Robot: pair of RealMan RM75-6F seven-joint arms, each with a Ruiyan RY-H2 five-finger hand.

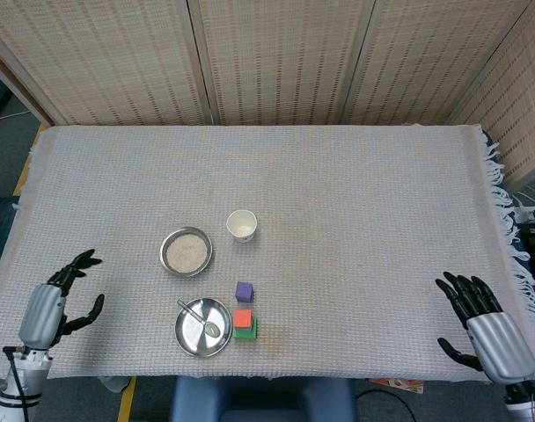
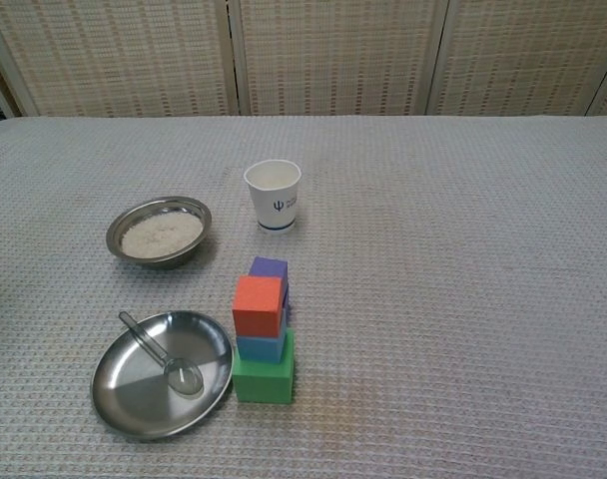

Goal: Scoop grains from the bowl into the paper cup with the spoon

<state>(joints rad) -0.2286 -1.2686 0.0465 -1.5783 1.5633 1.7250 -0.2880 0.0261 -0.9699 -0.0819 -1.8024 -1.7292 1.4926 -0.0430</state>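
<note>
Your left hand [image 1: 54, 303] and right hand [image 1: 487, 327] sit at the near table corners, fingers spread and empty, while the spoon [image 2: 162, 355] lies in the near metal plate [image 2: 134, 399], the bowl [image 2: 160, 232] of grains behind it, paper cup [image 2: 274, 196] to its right

— What do you see besides the job?
— A stack of blocks [image 2: 263, 339]: green at the bottom, then blue, then red. You'll spot a purple block [image 2: 270, 269] just behind it, all on the woven tablecloth [image 2: 463, 279].
</note>
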